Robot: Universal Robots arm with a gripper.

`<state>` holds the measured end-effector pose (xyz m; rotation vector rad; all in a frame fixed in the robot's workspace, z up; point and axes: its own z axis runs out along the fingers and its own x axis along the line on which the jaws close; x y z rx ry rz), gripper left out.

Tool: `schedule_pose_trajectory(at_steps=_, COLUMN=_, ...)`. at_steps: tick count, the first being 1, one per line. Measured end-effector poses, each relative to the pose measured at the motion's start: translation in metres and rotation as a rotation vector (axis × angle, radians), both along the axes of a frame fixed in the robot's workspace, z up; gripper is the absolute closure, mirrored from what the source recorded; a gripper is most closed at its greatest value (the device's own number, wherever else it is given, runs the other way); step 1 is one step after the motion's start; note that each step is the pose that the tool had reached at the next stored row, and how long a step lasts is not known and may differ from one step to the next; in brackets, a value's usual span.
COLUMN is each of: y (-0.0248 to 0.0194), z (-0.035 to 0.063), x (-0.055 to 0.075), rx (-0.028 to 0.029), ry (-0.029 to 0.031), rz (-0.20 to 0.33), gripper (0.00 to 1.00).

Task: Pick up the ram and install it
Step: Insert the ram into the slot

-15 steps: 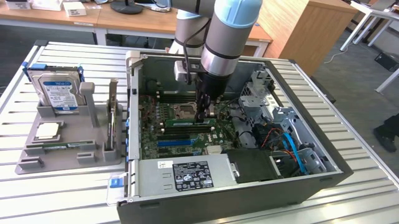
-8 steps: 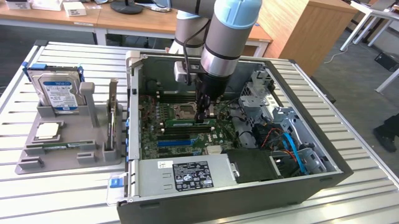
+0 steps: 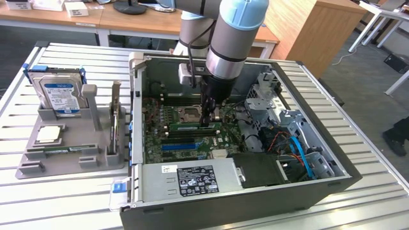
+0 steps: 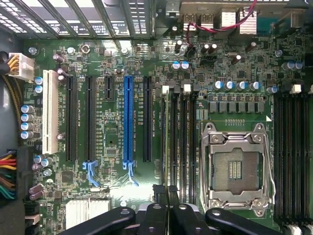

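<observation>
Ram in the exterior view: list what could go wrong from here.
1. The shut gripper sits at one end of the ram, so the stick may tilt in its slot rather than seat evenly.
2. The open CPU socket lies right beside the memory slots; a slip there might strike its exposed contacts.

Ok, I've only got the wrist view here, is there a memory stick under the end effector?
Observer: Yes, a green memory stick stands on edge on the board, with the end effector at its end toward the exterior view's right.
Operator: Any other stick around?
Observer: A spare stick stands on edge in the grey tray at the exterior view's left.
Operator: What else does that tray hold?
Observer: A hard drive, standing upright.
</observation>
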<state>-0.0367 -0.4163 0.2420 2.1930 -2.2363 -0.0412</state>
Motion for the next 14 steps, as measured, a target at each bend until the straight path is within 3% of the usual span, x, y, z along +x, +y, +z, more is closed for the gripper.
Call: schedule_pose_trajectory(at_steps=14, y=0.0, z=-0.0027, x=0.0, rx=0.0, ry=0.0, rz=0.004, gripper=0.88)
